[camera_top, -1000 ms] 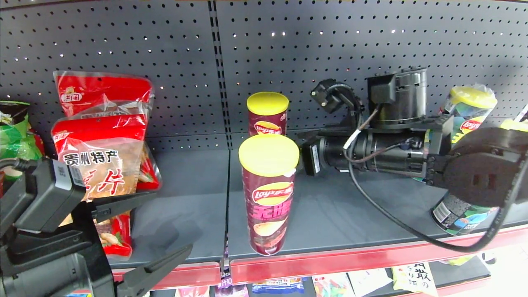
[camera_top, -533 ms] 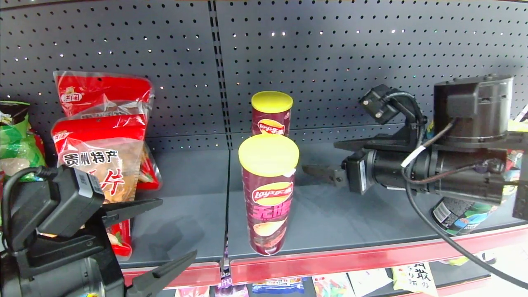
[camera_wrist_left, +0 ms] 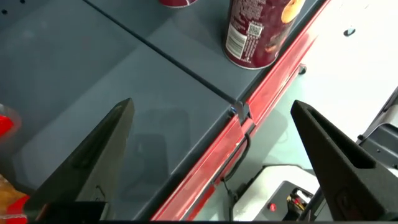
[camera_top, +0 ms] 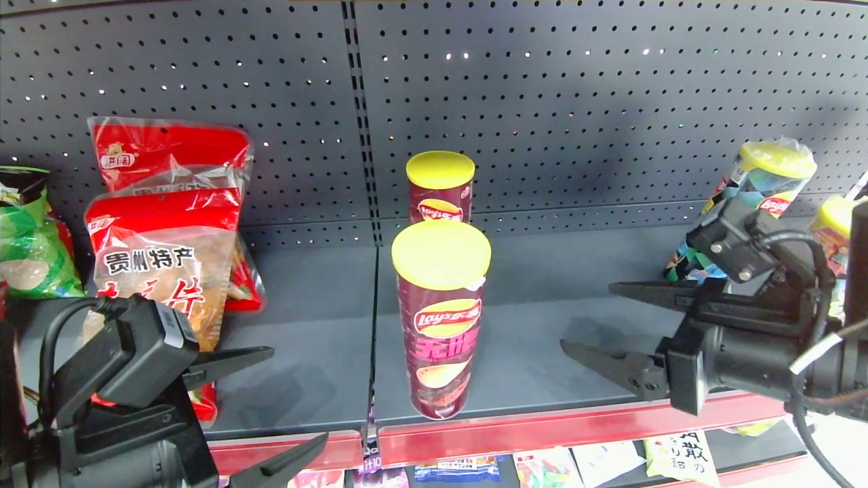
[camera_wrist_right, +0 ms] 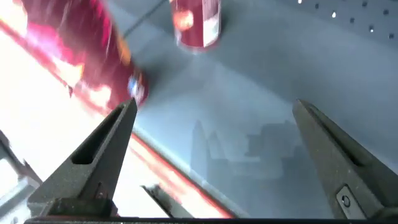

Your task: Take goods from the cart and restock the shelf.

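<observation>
On the grey shelf [camera_top: 542, 352], 2 maroon chip cans with yellow lids stand upright, one behind the other. The front can [camera_top: 442, 318] is near the shelf's red front edge and the rear can [camera_top: 440, 186] is close to the pegboard [camera_top: 542, 102]. To the right of the front can and well apart from it, the right gripper [camera_top: 586, 316] hangs over the shelf's front part, jaws spread wide and empty. Low at the front edge, left of the front can, the left gripper [camera_top: 298, 395] is also wide and empty. Red snack bags [camera_top: 163, 224] stand at the left, and a wrapped can [camera_top: 766, 179] at the far right.
</observation>
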